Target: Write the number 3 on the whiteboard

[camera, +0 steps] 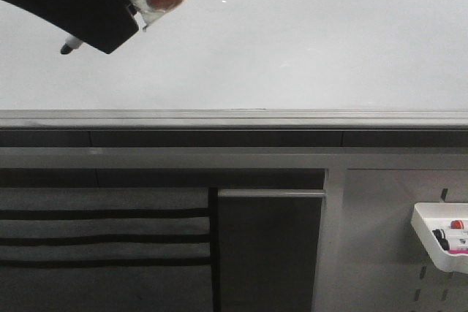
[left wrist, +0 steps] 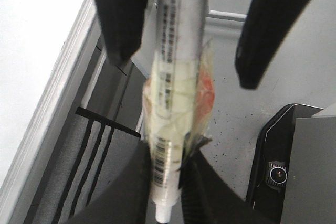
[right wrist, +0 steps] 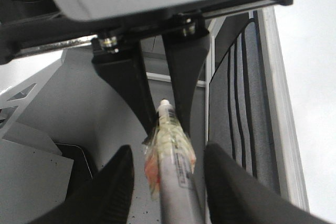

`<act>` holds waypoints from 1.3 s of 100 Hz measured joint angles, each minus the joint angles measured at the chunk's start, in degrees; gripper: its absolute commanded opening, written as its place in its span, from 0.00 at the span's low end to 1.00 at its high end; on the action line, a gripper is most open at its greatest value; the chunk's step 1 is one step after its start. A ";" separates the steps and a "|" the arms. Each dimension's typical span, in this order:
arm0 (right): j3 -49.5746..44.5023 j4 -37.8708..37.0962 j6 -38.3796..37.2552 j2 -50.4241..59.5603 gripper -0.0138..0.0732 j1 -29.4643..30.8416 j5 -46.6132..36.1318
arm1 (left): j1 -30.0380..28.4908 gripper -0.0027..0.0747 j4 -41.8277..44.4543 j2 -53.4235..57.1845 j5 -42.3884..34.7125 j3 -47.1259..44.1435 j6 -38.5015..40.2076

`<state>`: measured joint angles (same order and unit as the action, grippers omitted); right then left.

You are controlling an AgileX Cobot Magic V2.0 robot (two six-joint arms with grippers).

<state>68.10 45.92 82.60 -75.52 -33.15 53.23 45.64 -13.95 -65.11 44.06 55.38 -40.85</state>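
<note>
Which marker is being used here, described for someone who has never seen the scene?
The whiteboard fills the upper half of the front view; a black arm reaches in at its top-left corner. The marker pokes its dark tip out under that arm. Unlike the pens lying in the white tray at lower right, it wears a clear tape wad with a red patch.

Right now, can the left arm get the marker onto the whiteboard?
Probably yes: the left gripper holds the marker, its tip hangs before the bare whiteboard, and nothing shows between them.
</note>
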 measured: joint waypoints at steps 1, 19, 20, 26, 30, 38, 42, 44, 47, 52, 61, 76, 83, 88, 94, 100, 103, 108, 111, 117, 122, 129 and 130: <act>0.00 0.00 0.00 0.00 0.48 0.00 0.00 | 0.00 0.01 0.00 0.00 0.00 0.00 -0.14; 0.00 0.00 -0.41 0.00 0.48 0.00 0.00 | 0.00 0.01 0.00 0.00 0.00 0.00 -0.12; 0.00 0.00 -0.42 0.00 0.48 0.00 0.00 | 0.00 0.01 0.00 0.00 0.00 0.00 -0.12; 0.00 0.00 -1.46 0.00 0.48 0.00 0.00 | 0.00 0.01 0.00 0.00 0.00 0.00 -0.21; 0.00 0.00 -2.32 0.00 0.48 0.00 0.00 | 0.00 0.01 0.00 0.00 0.00 0.00 -0.21; 0.12 -0.89 -4.17 0.00 0.48 0.00 0.00 | 0.00 0.01 0.00 0.00 0.00 0.00 -0.21; 0.46 -2.05 -5.41 0.00 0.48 0.00 0.27 | 0.00 0.01 0.00 0.00 0.00 0.00 -0.21; 0.57 -2.69 -6.09 0.00 0.48 0.00 0.38 | 0.00 0.01 0.00 0.00 0.00 0.00 -0.21; 0.94 -3.47 -6.99 0.00 0.48 0.00 0.49 | 0.00 0.01 0.00 0.00 0.11 0.00 -0.21; 1.58 -4.46 -8.19 0.00 0.48 0.00 1.25 | 0.00 0.01 0.00 0.00 0.11 0.00 -0.21; 2.80 -5.53 -9.51 0.00 0.48 0.00 2.66 | 0.00 0.01 0.00 0.00 0.11 0.00 -0.21; 3.91 -6.41 -10.89 0.00 0.48 0.00 3.89 | 0.00 0.01 0.09 0.00 0.18 0.00 -0.21; 4.24 -7.08 -11.98 -0.35 0.48 0.00 4.83 | 0.00 0.01 0.09 0.00 0.18 0.00 -0.21; 4.96 -7.24 -12.75 -1.11 0.48 0.00 5.75 | 0.00 0.01 0.09 0.00 0.18 0.00 -0.21; 6.26 -7.63 -13.29 -2.42 0.48 -0.26 6.79 | 0.00 0.01 0.09 0.00 0.18 0.00 -0.21; 7.67 -8.21 -13.79 -3.74 0.48 -0.69 7.84 | 0.00 0.01 0.09 0.00 0.18 0.00 -0.21; 8.62 -8.65 -14.19 -4.53 0.48 -1.24 8.28 | 0.00 0.01 0.09 0.00 0.18 0.00 -0.21; 9.87 -9.86 -15.19 -5.46 0.48 -1.99 9.01 | 0.00 0.01 0.09 0.00 0.18 0.00 -0.21; 10.41 -10.87 -15.84 -5.86 0.48 -2.31 9.30 | 0.00 0.01 0.09 0.00 0.18 0.00 -0.21; 11.13 -12.20 -16.65 -6.55 0.48 -2.90 9.56 | 0.00 0.01 0.09 0.00 0.23 0.00 -0.21; 11.32 -12.60 -16.95 -6.91 0.48 -3.19 9.66 | 0.00 0.01 0.09 0.00 0.23 0.00 -0.21; 11.36 -13.10 -17.23 -7.14 0.48 -3.28 9.75 | 0.00 0.01 0.21 0.00 0.23 0.00 -0.21; 11.36 -13.10 -17.23 -7.14 0.48 -3.28 9.75 | 0.00 0.01 0.21 0.00 0.23 0.00 -0.21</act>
<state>79.47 32.82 65.37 -82.66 -36.43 62.98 45.64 -13.74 -65.11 44.29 55.38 -41.06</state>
